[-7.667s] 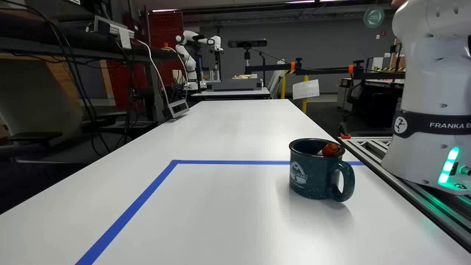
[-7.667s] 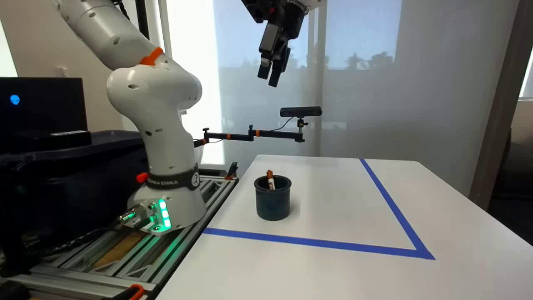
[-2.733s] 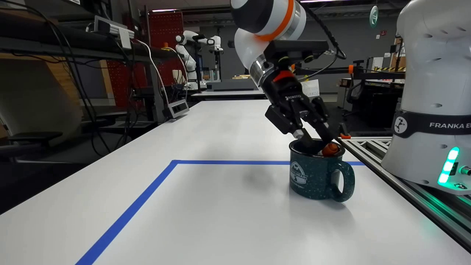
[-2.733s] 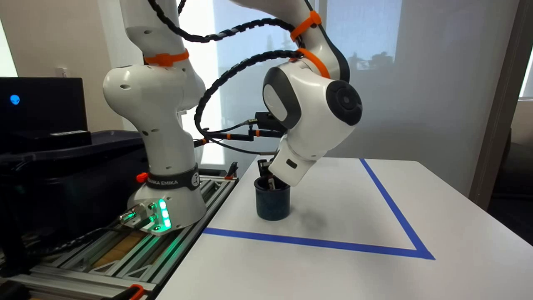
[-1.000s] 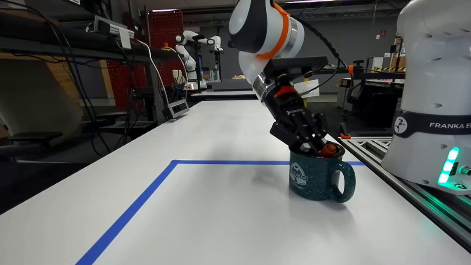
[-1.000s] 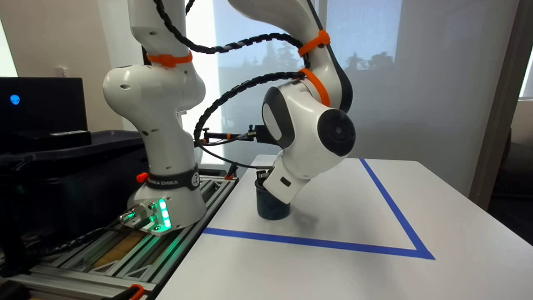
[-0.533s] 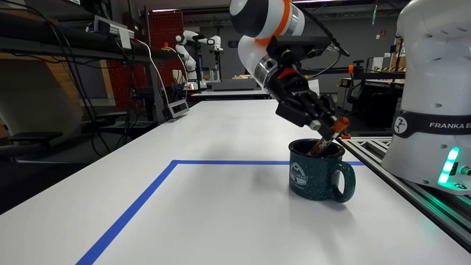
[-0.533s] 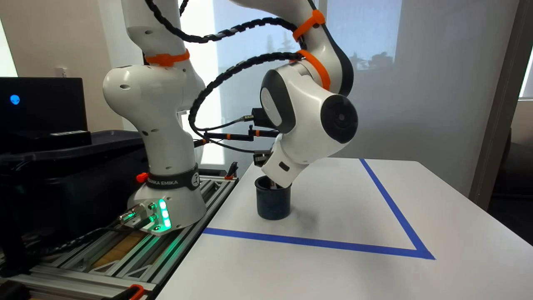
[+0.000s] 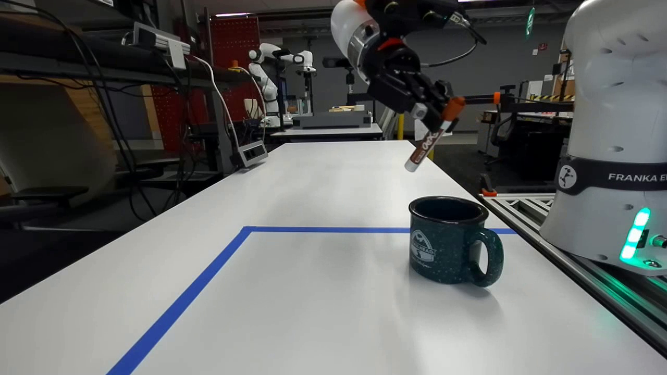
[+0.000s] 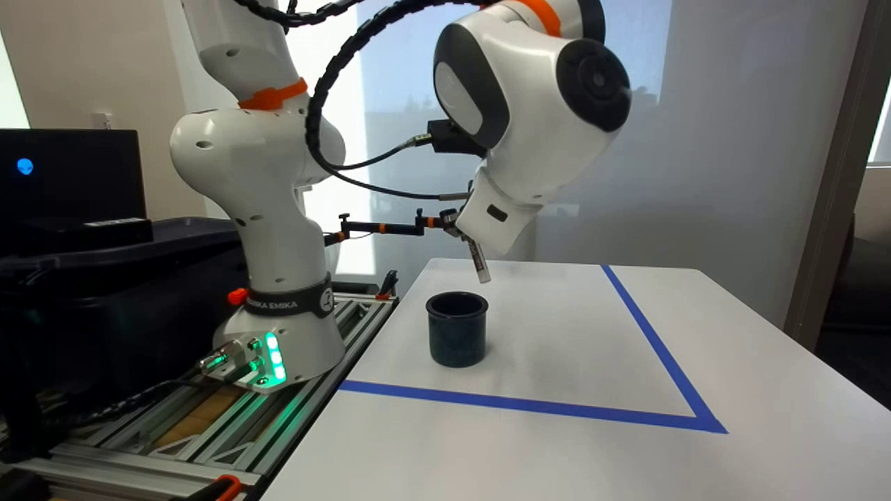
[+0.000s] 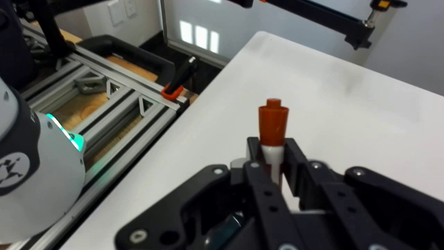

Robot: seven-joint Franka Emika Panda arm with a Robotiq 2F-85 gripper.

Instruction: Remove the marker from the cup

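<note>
1. The hand [image 11: 273,149] grips the brown-red marker pen [image 9: 431,140] near the lower edge of its orange-brown cap [image 11: 273,125], fingers [image 11: 293,152] on both sides; perhaps because the top end is handiest for lifting out.
2. The marker pen is tilted, pale end down, higher than the speckled dark-teal mug [image 9: 448,247] and apart from its rim, so removal looks done; whether it is straight above, I cannot tell.
3. The mug stands upright on the table [image 9: 312,312], within the blue tape [image 10: 515,403], likely a work-area boundary.
</note>
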